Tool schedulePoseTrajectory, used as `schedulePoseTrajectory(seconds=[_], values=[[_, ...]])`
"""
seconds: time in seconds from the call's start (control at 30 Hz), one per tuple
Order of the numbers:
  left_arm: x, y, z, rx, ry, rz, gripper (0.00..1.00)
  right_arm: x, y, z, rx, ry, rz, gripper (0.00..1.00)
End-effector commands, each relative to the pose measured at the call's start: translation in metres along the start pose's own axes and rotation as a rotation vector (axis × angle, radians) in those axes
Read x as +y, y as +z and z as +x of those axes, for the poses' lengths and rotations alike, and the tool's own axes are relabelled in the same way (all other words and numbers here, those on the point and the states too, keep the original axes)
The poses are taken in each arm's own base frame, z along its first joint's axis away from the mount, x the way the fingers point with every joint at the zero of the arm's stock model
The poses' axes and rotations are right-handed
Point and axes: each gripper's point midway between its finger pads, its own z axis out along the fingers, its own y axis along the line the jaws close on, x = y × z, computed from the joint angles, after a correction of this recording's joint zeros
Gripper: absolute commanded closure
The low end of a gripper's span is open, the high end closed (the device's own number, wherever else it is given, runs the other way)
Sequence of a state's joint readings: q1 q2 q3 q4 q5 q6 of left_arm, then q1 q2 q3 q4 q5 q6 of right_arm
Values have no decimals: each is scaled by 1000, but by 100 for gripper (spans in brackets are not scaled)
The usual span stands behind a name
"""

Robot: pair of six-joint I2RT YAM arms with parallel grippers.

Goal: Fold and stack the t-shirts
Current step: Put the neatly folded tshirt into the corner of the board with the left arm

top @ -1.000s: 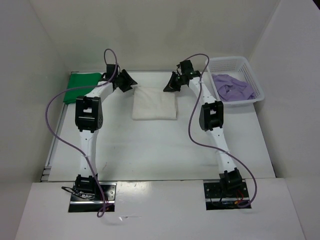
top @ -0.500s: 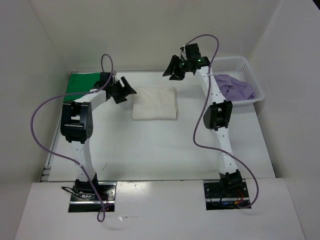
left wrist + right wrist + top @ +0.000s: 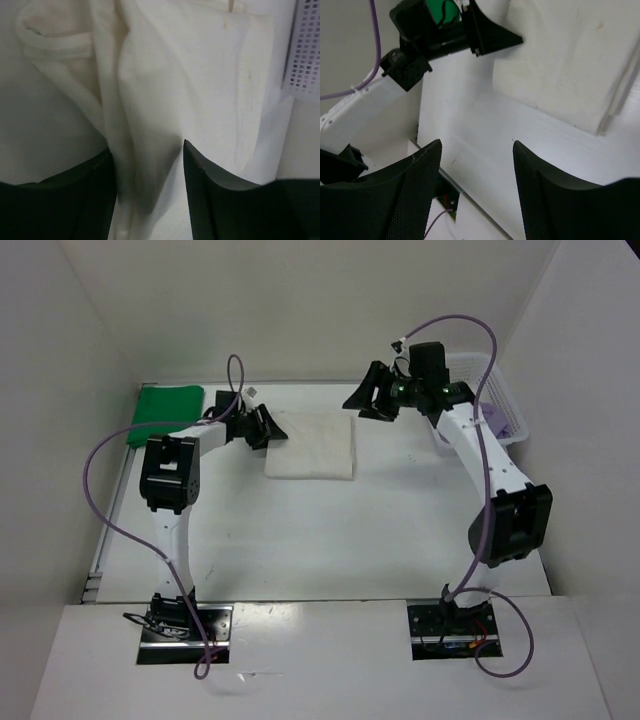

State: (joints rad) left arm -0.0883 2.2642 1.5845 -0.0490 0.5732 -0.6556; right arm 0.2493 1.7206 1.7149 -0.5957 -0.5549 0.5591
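A: Entry one, the shirts?
B: White t-shirt (image 3: 310, 445): soft cream cloth, folded to a flat rectangle, on the table (image 3: 300, 530) toward 12 o'clock of centre. Green t-shirt (image 3: 165, 408): bright, folded to a flat pad, at 10 o'clock by the table's left edge. Purple t-shirt (image 3: 500, 420): a crumpled sliver in the white plastic mesh basket (image 3: 506, 380) at 2 o'clock, mostly behind the right arm.
A: Entry two, the grippers?
B: Left gripper (image 3: 268, 428): smooth black fingers spread, at the white shirt's 9 o'clock edge, with a raised crease of the cloth running between them. Right gripper (image 3: 362, 405): black fingers with a fine dotted texture, spread apart, nothing between them, just off the shirt's 1 o'clock corner.
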Motion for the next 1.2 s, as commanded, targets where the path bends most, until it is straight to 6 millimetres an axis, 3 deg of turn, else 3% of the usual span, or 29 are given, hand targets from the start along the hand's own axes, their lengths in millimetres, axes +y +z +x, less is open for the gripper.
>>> schedulePoseTrajectory(seconds=[0.0,0.03,0.07,0.17,0.27,0.33,0.43,0.47,0.5,0.57,0.6,0.67,0.7,0.77,0.8,0.83,0.87,0.9,0.93,0.97,1.1,1.13,1.17], values=[[11,38,43,116,10,-8,42,-12,-7,18,-4,11,-13,35],[5,38,38,105,13,10,47,-28,-7,32,20,52,4,35],[0,41,40,105,-2,16,59,-20,-14,32,-3,42,-25,35],[-30,39,16,54,6,62,79,-28,-16,52,19,89,-21,35],[-66,25,-15,-11,22,112,85,-34,-18,64,34,102,-10,35],[-102,7,-45,-79,72,167,87,-38,-19,71,43,109,-4,35],[-125,-35,-95,-201,86,194,90,-42,-25,72,24,100,4,35],[-127,-48,-108,-233,75,191,90,-43,-25,72,24,88,4,35],[-125,-76,-132,-296,79,191,90,-43,-25,73,30,93,8,35],[-127,-113,-156,-366,84,188,90,-48,-23,74,39,80,8,35],[-111,-138,-177,-424,68,162,90,-52,-22,76,51,90,16,35],[-95,-173,-192,-487,46,128,90,-54,-19,78,63,88,13,35],[-69,-200,-206,-543,21,95,90,-51,-20,79,71,88,2,35],[-48,-239,-217,-638,-1,55,90,-53,-17,82,88,87,-6,35],[-15,-239,-205,-633,-59,5,80,-54,-14,85,103,85,-13,35],[4,-272,-210,-712,-84,-35,67,-52,-15,81,96,79,-18,35],[29,-283,-207,-770,-133,-103,50,-54,-13,84,109,77,-22,35],[78,-282,-180,-783,-246,-159,33,-52,-13,85,115,77,-31,35],[83,-296,-170,-822,-283,-177,15,-52,-13,85,115,77,-31,35],[95,-298,-157,-827,-322,-199,2,-55,-10,86,122,73,-27,35],[103,-284,-97,-749,-395,-209,0,-57,-9,86,129,70,-23,35],[95,-294,-90,-776,-410,-215,0,-57,-9,86,129,70,-23,35],[103,-291,-70,-760,-455,-246,0,-56,-9,86,129,79,-23,35]])
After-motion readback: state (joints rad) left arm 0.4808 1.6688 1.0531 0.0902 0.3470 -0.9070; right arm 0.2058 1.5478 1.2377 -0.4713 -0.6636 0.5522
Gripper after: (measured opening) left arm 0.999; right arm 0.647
